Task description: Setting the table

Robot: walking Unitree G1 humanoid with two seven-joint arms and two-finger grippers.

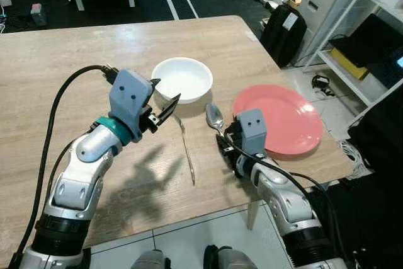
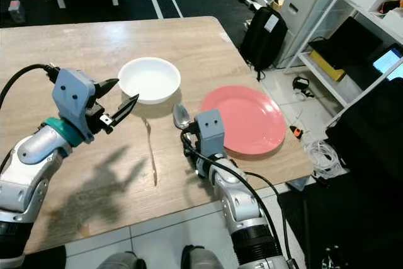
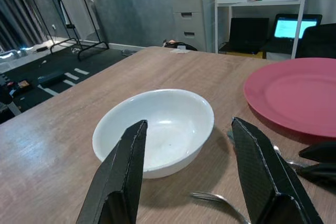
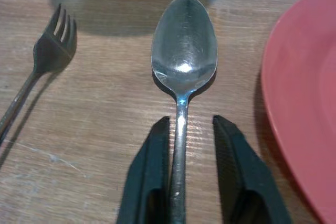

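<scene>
Silver metal spoon (image 4: 184, 64) lies flat on the wooden tabletop (image 1: 75, 61) between a white round bowl (image 1: 183, 79) and a pink round plate (image 1: 280, 118), a metal fork (image 1: 187, 149) nearby. Right gripper (image 4: 186, 145) straddles its handle, slightly parted, fingers alongside it; left gripper (image 3: 191, 174) hovers wide open, empty, facing the bowl.

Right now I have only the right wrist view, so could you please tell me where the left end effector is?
Observer: The left end effector hovers open above the table, just short of the near rim of the white bowl.
Operator: Thank you. Is there anything inside that bowl?
Observer: No, the left wrist view shows it empty.
Operator: And is the pink plate bare all over?
Observer: Yes, the pink plate has nothing on it, and it lies close to the table's right edge.
</scene>
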